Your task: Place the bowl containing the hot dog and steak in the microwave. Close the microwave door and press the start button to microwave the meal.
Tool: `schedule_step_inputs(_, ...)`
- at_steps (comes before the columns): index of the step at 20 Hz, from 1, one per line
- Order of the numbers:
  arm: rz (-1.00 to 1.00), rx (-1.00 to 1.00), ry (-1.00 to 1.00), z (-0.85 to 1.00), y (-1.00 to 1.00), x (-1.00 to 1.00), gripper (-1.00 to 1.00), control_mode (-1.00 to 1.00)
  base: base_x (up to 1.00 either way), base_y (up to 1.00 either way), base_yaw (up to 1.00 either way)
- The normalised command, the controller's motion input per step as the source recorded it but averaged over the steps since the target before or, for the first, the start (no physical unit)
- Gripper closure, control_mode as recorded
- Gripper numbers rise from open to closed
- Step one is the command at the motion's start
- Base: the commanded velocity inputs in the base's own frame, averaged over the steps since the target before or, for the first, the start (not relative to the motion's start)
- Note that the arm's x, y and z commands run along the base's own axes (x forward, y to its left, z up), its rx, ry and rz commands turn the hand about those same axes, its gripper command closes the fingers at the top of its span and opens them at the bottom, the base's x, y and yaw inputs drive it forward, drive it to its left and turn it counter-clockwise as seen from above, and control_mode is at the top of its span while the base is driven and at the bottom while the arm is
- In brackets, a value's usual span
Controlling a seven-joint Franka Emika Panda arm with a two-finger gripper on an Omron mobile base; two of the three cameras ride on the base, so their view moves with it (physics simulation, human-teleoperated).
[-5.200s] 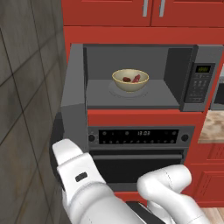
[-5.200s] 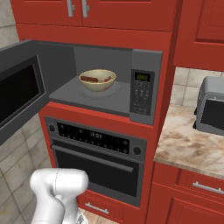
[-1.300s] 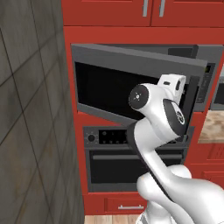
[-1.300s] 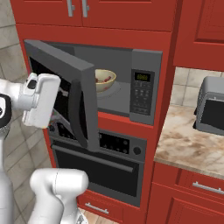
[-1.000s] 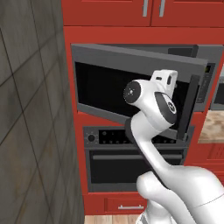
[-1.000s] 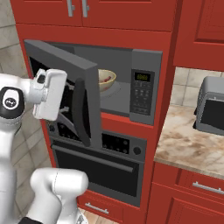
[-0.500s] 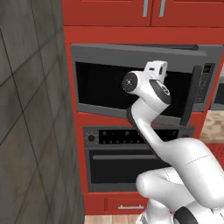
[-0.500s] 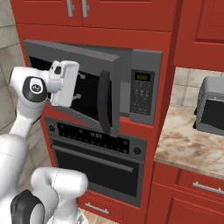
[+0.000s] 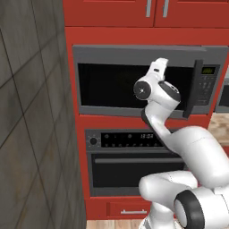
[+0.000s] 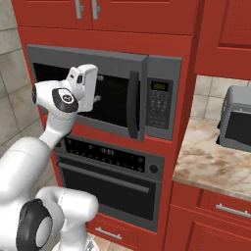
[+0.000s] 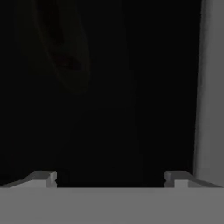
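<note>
Jaws spread wide, holding nothing, gripper [image 10: 98, 90] against microwave door [image 10: 88, 90] glass; door looks barely ajar, so leaving early risks an unlatched door.

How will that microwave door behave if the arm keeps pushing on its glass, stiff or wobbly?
The microwave door is a wide flat panel, so it probably swings stiffly as one piece. The open gripper presses mid-glass, which looks smooth, so the tips may slide. The door sits nearly flush with the keypad panel, so it should soon stop.
</note>
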Motion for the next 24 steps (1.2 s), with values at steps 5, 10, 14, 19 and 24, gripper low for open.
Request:
schedule_step_inputs(5,0.18,0.00,-0.16,-0.06,-0.19,0.81,-1.00,-1.00,0.00,0.00,0.00)
schedule_step_inputs(10,0.12,0.04,0.00,0.00,-0.19,0.95,-1.00,-1.00,0.00,0.00,0.00)
schedule_step_inputs(14,0.14,0.04,0.00,0.00,-0.23,0.78,-1.00,-1.00,0.00,0.00,0.00)
schedule_step_inputs(19,0.05,0.00,0.00,0.31,-0.02,-0.23,-1.00,-1.00,0.00,0.00,0.00)
schedule_step_inputs(24,0.00,0.00,0.03,0.57,0.00,-0.62,-1.00,-1.00,0.00,0.00,0.00)
